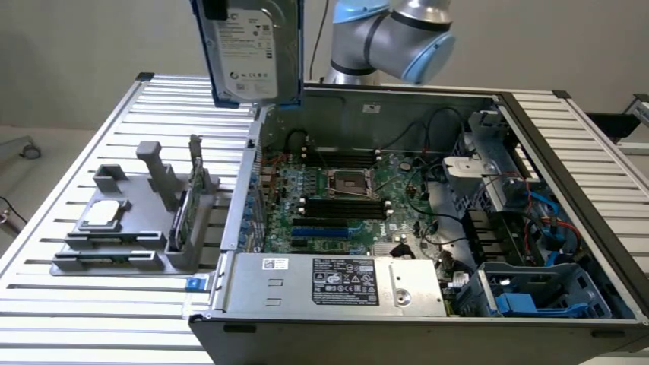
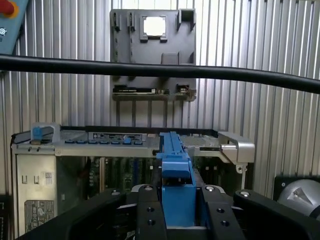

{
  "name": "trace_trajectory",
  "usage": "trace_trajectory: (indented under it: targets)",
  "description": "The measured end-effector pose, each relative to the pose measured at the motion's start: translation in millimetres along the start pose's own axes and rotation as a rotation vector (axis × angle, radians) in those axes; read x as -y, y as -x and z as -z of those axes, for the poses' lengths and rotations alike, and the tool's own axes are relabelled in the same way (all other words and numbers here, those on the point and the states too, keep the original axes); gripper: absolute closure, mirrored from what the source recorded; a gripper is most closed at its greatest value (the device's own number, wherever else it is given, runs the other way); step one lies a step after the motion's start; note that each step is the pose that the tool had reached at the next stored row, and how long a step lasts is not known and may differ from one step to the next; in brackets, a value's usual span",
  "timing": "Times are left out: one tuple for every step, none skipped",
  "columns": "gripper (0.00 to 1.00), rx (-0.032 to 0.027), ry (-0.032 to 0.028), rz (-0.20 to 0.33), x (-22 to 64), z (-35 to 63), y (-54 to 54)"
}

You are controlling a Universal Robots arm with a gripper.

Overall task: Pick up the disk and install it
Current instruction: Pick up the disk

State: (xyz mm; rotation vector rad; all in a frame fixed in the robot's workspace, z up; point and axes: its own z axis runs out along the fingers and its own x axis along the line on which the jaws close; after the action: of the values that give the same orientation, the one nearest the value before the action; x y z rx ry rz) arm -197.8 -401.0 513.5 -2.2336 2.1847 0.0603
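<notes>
**Disk in hand, install not yet done**

Closed on the disk [image 2: 175, 160] with the gripper [image 2: 177, 215], black fingers [image 2: 150, 212] pressed to both sides of the blue rail, jaws at a middling width. Held upright in the air, label facing out [image 1: 248, 53], high above the left end of the open computer case [image 1: 406, 93], as seen in the exterior view.

Inside the case: motherboard [image 1: 345, 198], power supply [image 1: 335, 281] along the near wall, and a drive cage [image 1: 552, 277] with another blue carrier [image 1: 517, 303] in the near corner at the exterior view's right. Beside the case, on the exterior view's left, a grey fixture [image 1: 112, 251] carrying a small square chip [image 1: 105, 218].

Judged as pick-up complete, transfer under way. Calls, most likely, for crossing to the drive cage, turning the disk to match the bay, and lining up the rails before any push. Calls also for keeping clear of the loose cables [image 1: 548, 213] there.
</notes>
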Motion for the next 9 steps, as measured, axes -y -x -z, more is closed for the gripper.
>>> trace_trajectory:
  targets:
    - [0.67, 0.0000, 0.0001, 0.000, 4.4, -0.3, -1.3]
    - [0.67, 0.0000, 0.0000, 0.000, 9.0, -0.6, -2.6]
    - [0.67, 0.0000, 0.0000, 0.000, 13.4, -0.9, -3.9]
    - [0.67, 0.0000, 0.0000, 0.000, 17.9, -1.2, -5.3]
    - [0.67, 0.0000, 0.0000, 0.000, 22.8, -1.6, -6.7]
    - [0.67, 0.0000, 0.0000, 0.000, 27.3, -1.9, -8.0]
    - [0.67, 0.0000, 0.0000, 0.000, 31.8, -2.2, -9.4]
    - [0.67, 0.0000, 0.0000, 0.000, 36.2, -2.5, -11.1]
    - [0.67, 0.0001, -0.0001, 0.000, 40.6, -2.9, -12.9]
